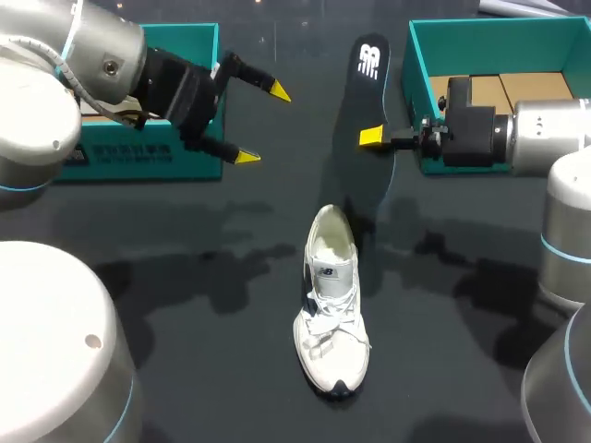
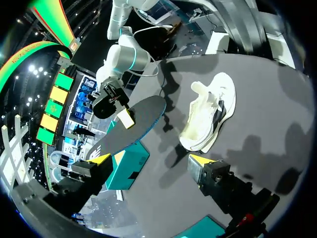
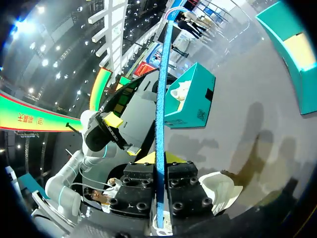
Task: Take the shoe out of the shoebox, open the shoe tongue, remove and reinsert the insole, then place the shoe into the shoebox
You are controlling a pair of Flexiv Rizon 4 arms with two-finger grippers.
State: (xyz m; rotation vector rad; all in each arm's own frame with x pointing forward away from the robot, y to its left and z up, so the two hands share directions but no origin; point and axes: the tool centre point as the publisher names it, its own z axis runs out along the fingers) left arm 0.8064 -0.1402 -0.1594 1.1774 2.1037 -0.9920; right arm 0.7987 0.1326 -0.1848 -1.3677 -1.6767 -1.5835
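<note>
On the dark table point(image 1: 185, 240), the white shoe point(image 1: 331, 305) stands mid-surface. The right gripper point(image 1: 374, 137) pinches the black insole point(image 1: 367, 92), one yellow tip hidden behind it. The left gripper point(image 1: 263, 124) spreads wide, empty, near the far-left corner.

Left tool point(image 1: 263, 125) spread wide, right tool point(image 1: 373, 137) pinched tight

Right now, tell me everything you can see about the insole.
The insole is out of the shoe. It is a long, thin, foam-like piece, black on top with a white logo at one end and a blue edge. The right hand is shut on its side about midway along, and seems to hold it clear of the table, beyond the shoe's heel. Nothing else appears to touch it.
</note>
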